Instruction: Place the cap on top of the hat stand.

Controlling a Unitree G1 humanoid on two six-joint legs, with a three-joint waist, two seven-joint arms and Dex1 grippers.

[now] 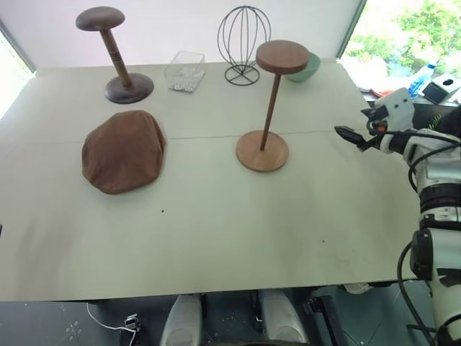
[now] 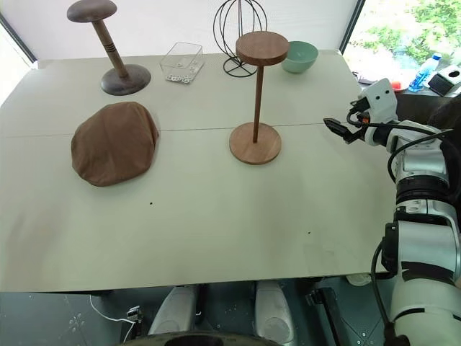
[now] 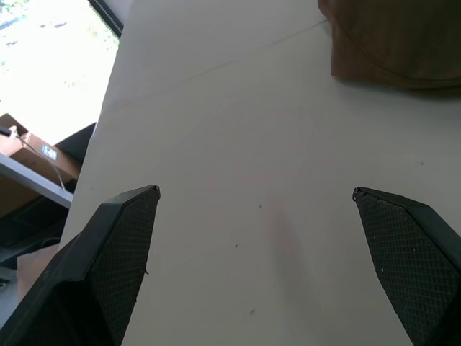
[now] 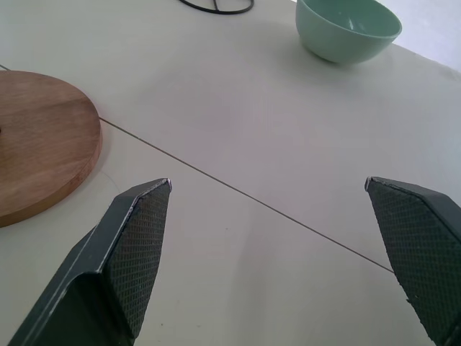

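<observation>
Lying flat on the left half of the pale table (image 1: 216,238), the brown cap (image 1: 124,151) rests untouched with nothing on it or holding it. Beyond it, at the far left, stands a shorter dark wooden stand (image 1: 115,54) with a thick turned pole, leaning a little. Just right of that sits a small clear plastic box (image 1: 184,71), and next along the far edge a black wire head-shaped frame (image 1: 243,45).

Near the middle of the table, a little toward the right, the hat stand (image 1: 271,105) stands upright on its round base, its flat disc top bare; the cap is well apart from it, off to its left. Behind the disc a mint-green bowl (image 2: 299,56) sits at the far edge.

The left gripper (image 3: 256,216) hovers over the bare table near the left edge, its two fingers spread wide with nothing between them, the cap's edge ahead of it. Over at the right edge, the right gripper (image 4: 268,216) hangs above the table, fingers likewise wide apart and empty, pointing toward the hat stand's base.
</observation>
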